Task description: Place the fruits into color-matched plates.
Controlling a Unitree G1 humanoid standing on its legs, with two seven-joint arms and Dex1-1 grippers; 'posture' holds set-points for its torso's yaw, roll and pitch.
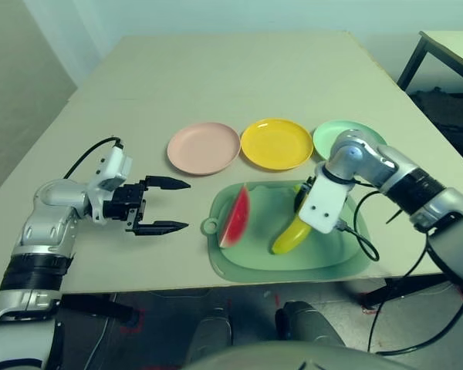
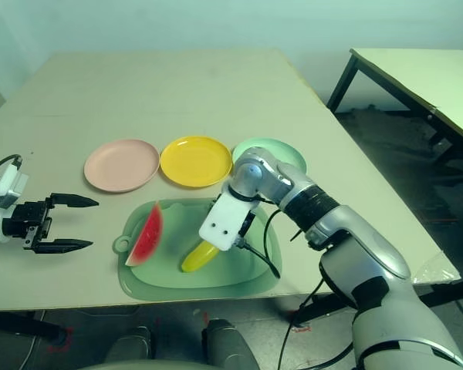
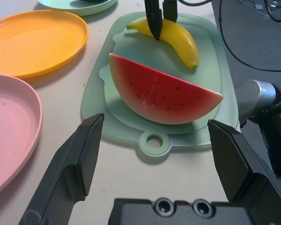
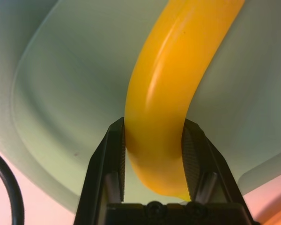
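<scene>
The curved yellow plastic toy banana (image 4: pixel 161 93) lies on the large pale green rounded mat (image 1: pixel 255 258), with the right gripper (image 4: pixel 154 154) clamped on one end, a black pad touching each side. The step in hand looks like the banana pick; next it calls for a lift clear of the mat and a carry to the round yellow plastic plate (image 1: pixel 276 143), beyond the fingers. The red toy watermelon wedge (image 3: pixel 161 96) rests on the mat just ahead of the left gripper (image 1: pixel 168 205), whose fingers stand wide apart. The pale pink plate (image 1: pixel 203 147) and yellow plate are bare; the mint green plate (image 1: pixel 328 135) is partly hidden.
</scene>
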